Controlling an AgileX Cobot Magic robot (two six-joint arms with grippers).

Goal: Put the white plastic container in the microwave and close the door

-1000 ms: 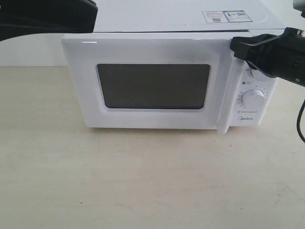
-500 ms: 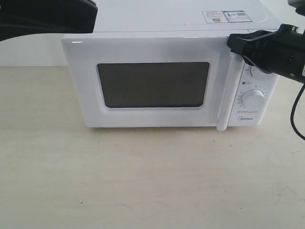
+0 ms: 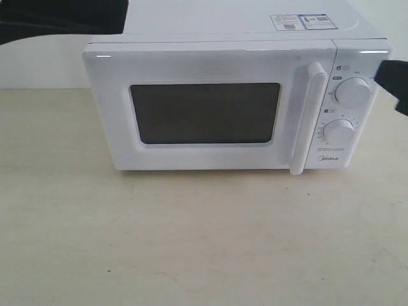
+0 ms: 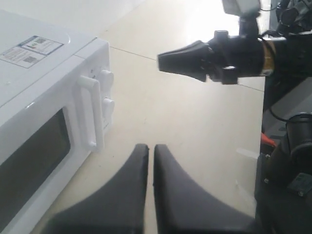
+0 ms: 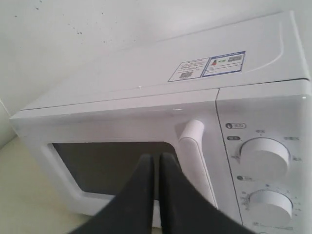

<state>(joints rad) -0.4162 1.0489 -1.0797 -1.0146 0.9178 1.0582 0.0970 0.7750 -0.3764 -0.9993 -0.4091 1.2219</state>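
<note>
Right claw (image 5: 157, 158) drawn back from closed door (image 3: 204, 64), fingers pressed together, empty, left claw (image 4: 150, 147) likewise

A pale cream tabletop (image 3: 204, 242) with faint wood grain and a few tiny dark specks filled the near scene. At far left behind it stood a plain white wall (image 3: 38, 73), lightly speckled in the right wrist view. Bright glare (image 4: 214, 19) washed the surface beyond a thin dark seam (image 4: 136, 53).

Way into the microwave (image 3: 229, 25) is blocked by the shut door (image 3: 204, 115); plenty of open tabletop (image 3: 191, 242) can be found in front, though the right side is probably crowded by the right gripper (image 4: 163, 61)
</note>
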